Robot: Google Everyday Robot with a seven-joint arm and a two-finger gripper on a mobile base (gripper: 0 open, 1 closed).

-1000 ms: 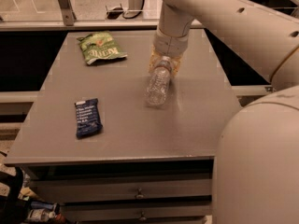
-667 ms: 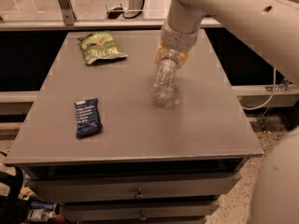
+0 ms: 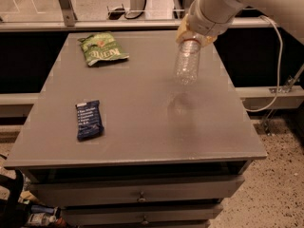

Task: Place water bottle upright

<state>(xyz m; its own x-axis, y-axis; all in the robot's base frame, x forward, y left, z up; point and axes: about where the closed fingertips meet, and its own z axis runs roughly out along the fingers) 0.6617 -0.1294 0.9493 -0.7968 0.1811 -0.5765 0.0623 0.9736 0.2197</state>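
Now clear of the table (image 3: 142, 132), unlike before: water bottle (image 3: 186, 63), claw (image 3: 194, 36) tight around its top, far right.

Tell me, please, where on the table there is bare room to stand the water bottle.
The widest bare patch is the table's middle and right front, under the water bottle held by the gripper over the far right. The strip between the green snack bag and the dark blue bar is free too. The left side is the more crowded.
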